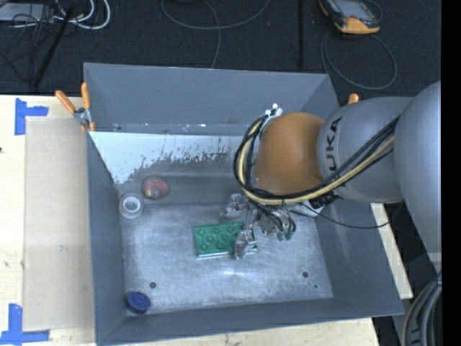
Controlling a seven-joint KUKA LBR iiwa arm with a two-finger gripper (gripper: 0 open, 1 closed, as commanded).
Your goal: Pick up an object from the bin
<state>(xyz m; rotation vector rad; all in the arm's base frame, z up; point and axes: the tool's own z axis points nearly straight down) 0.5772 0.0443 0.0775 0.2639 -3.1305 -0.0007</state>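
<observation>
bin (105, 251): grey metal, sloped walls, scuffed floor, only a handful of loose bits in it, so no heap to sort through

clear little ring (131, 206): far left of the floor, close to the left wall, looks like a small see-through cap or cup lying on its own

reddish round thing (155, 187): just beside the ring, a bit up and to the right, at the foot of the back wall, honestly can't tell what it is

blue cap (137, 303): down in the near left corner, well apart from everything else

green studded plate (215, 239): this is the one that matters, a flat building-brick type plate lying roughly mid-floor, slightly askew, studs facing up

gripper (245, 241): down low at the plate's right edge, touching or as good as touching it, and part of that edge is hidden behind the metal bits

claw state: can't tell if it's open or closed from this angle, so I won't say it has the plate

arm (374, 150): big grey body coming in from the right, with an orange cover (288, 153) on the wrist and black and yellow cables (248, 150) looped around it, hanging right above the gripper
</observation>
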